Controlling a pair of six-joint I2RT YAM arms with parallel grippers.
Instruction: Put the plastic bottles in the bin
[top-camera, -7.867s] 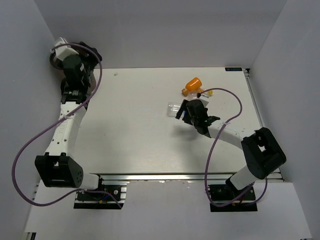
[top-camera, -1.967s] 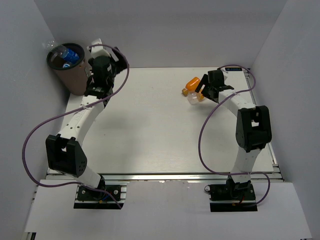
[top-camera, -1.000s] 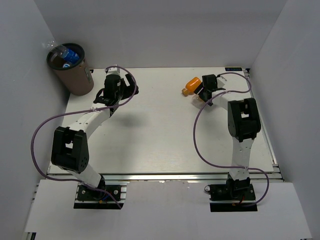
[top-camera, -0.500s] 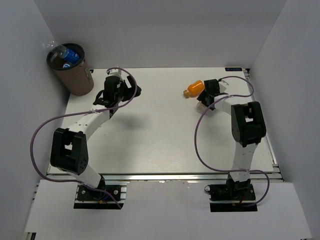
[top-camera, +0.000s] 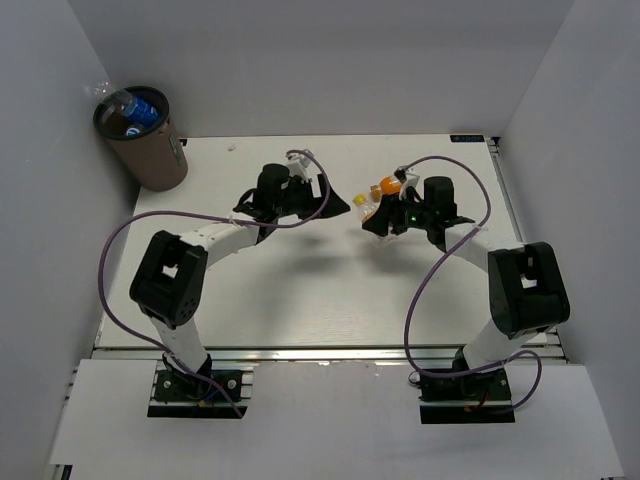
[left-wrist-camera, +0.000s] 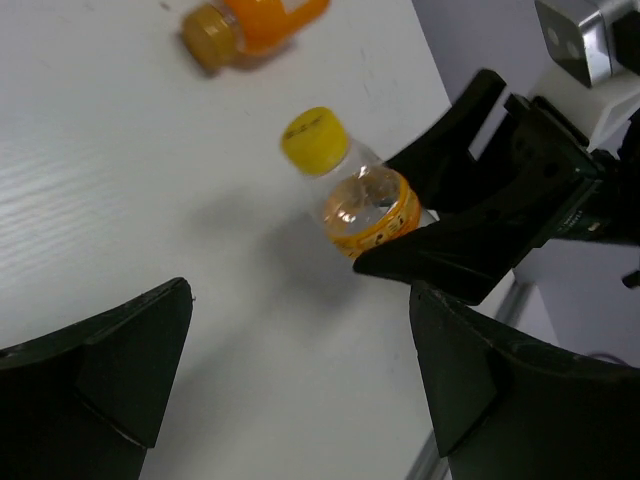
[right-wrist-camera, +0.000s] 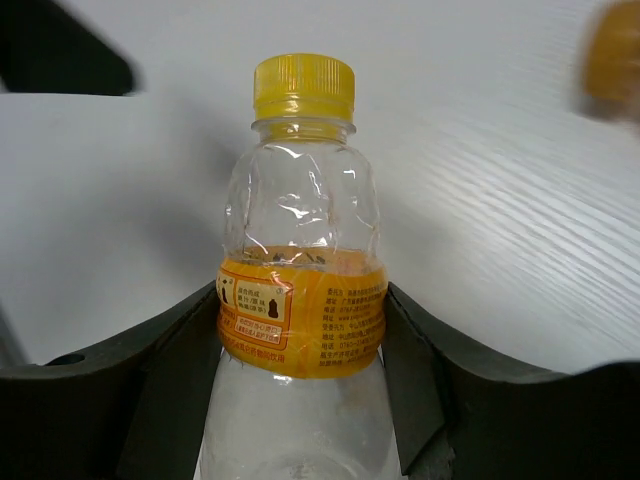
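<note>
My right gripper is shut on the clear yellow-capped bottle. Its fingers press the bottle's orange label from both sides, and the cap points left, toward my left gripper. My left gripper is open and holds nothing; it faces the held bottle from a short distance. A squat orange bottle lies on the table just behind the held one. The dark brown bin stands at the far left corner, with a blue-labelled bottle and a clear one inside.
White walls close in the table on the left, back and right. The two arms meet over the middle of its far half, cables looping over both. The orange bottle shows as a blur at the right wrist view's top right.
My right gripper has closed on the yellow-capped bottle and lifted it near the orange bottle. My left arm has swung from near the bin to the middle, staying open.
</note>
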